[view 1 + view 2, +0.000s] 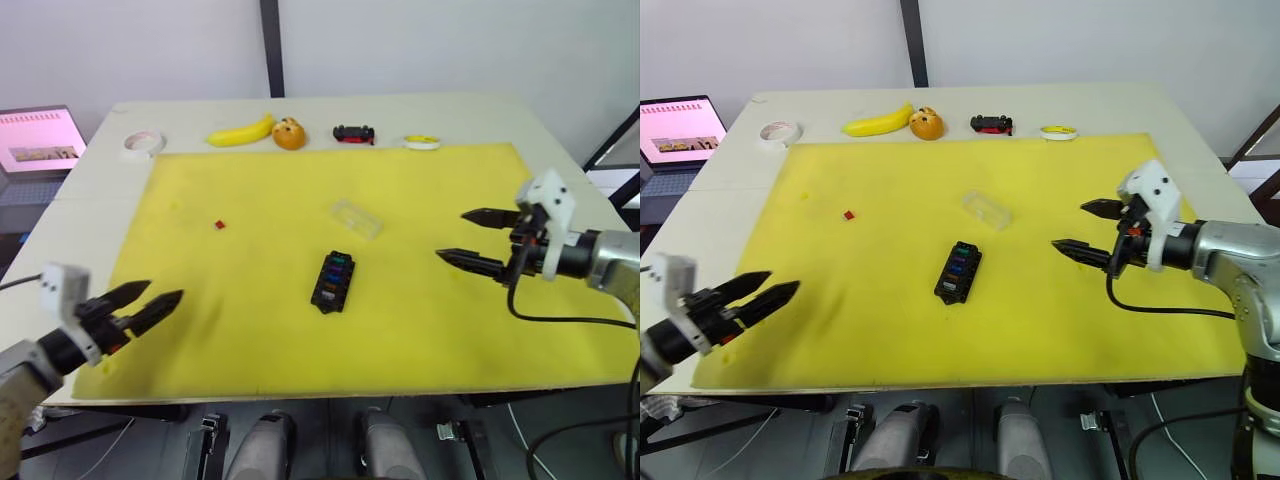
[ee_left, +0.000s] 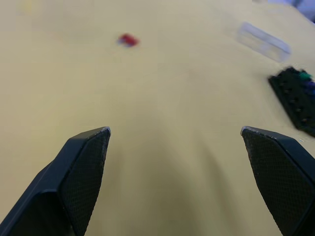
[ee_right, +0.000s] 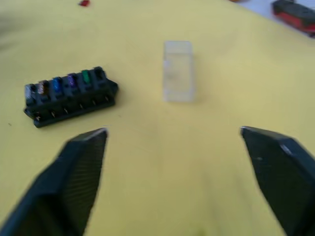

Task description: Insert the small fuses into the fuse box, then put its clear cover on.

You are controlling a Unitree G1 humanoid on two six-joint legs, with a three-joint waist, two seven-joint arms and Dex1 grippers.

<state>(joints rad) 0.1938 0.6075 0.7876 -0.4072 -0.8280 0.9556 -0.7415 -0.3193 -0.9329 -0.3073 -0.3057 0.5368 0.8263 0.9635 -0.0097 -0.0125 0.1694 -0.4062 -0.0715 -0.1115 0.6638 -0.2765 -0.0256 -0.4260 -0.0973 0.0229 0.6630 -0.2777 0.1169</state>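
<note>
We see the fuse box (image 1: 332,282) lying near the middle of the yellow mat (image 1: 250,330) on the counter (image 1: 90,190). One row holds fuses (image 3: 64,84): grey, orange-brown, blue, purple and green, seated side by side. A red fuse (image 1: 219,224) lies loose on the mat, well apart from the box toward our left. The clear cover (image 1: 357,218) lies flat on the mat just beyond the box, not touching it.

Left gripper (image 1: 140,305) hovers over the mat's near left corner, fingers spread, holding nothing. Right gripper (image 1: 476,239) hangs over the mat's right side, fingers apart, holding nothing.

Along the far edge of the counter: tape roll (image 1: 143,143), banana (image 1: 241,132), orange (image 1: 289,133), black-and-red toy car (image 1: 353,134), yellow lid (image 1: 422,142). A laptop (image 1: 38,140) sits off the left side.
</note>
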